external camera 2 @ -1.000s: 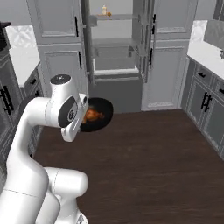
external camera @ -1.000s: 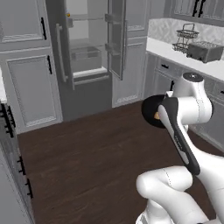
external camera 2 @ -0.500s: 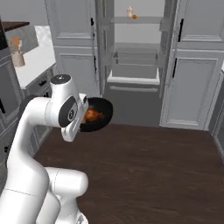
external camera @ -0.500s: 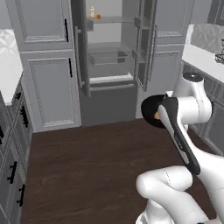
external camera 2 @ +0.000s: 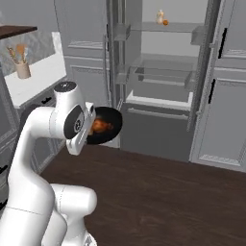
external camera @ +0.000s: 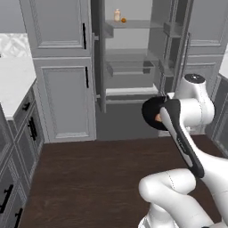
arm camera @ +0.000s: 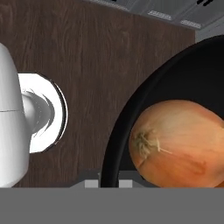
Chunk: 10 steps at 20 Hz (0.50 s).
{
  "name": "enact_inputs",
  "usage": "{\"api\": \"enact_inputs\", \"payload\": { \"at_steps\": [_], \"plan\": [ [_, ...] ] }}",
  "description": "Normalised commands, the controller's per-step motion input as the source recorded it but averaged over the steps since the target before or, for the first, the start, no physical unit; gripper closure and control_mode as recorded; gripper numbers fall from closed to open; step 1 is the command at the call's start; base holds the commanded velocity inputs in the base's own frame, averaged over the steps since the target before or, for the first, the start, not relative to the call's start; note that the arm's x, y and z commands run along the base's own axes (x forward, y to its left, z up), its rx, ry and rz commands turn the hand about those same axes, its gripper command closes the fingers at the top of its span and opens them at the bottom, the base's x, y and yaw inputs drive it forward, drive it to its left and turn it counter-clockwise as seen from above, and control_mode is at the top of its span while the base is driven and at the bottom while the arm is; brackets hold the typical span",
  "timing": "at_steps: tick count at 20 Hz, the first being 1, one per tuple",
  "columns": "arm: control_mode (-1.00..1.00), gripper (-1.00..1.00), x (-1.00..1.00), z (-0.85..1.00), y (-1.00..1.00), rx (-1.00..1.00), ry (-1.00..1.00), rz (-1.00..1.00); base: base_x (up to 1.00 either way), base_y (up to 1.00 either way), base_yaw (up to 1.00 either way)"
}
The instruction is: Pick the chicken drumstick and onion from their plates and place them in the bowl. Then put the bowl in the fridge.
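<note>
**Black bowl, loaded, carried toward the open fridge**

Black and glossy, the bowl (external camera 2: pixel 106 126) hangs at my hand above the dark wood floor (external camera: pixel 89 178), clear of any counter. My fingers are pinched narrow on its rim: the hand view looks straight down beside that rim, with the wall of the bowl curving up from where the tips sit. I judge I hold it by the edge, and roughly level, so that what lies inside stays put on the way.

Inside, the onion (arm camera: pixel 179 140) rests against the near wall, papery and tan, root end turned to the camera. The chicken drumstick (external camera 2: pixel 99 126) lies in the bowl too. Both loading steps look done, and what remains is setting the bowl inside.

Ahead, across the floor, stands the fridge (external camera: pixel 133 67) with its doors swung wide and its glass shelves bare at mid height, which looks like a fair landing place. On the top shelf sit a small pale bottle (external camera 2: pixel 160 17) and an orange fruit (external camera 2: pixel 165 22).

From the right base view I see into the bowl, meat and all. From the left base view my own arm covers most of it, leaving a dark edge. Only the close view from my hand makes the onion plain.
</note>
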Motion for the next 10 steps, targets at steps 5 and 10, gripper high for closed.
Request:
{"api": "enact_inputs", "payload": {
  "at_steps": [5, 10],
  "plan": [
    [1.0, 1.0, 0.0, 0.0, 0.0, 0.0, 0.0, 0.0, 1.0, -0.08, -0.01],
    [1.0, 1.0, 0.0, 0.0, 0.0, 0.0, 0.0, 0.0, 0.87, -0.04, -0.34]
  ]
}}
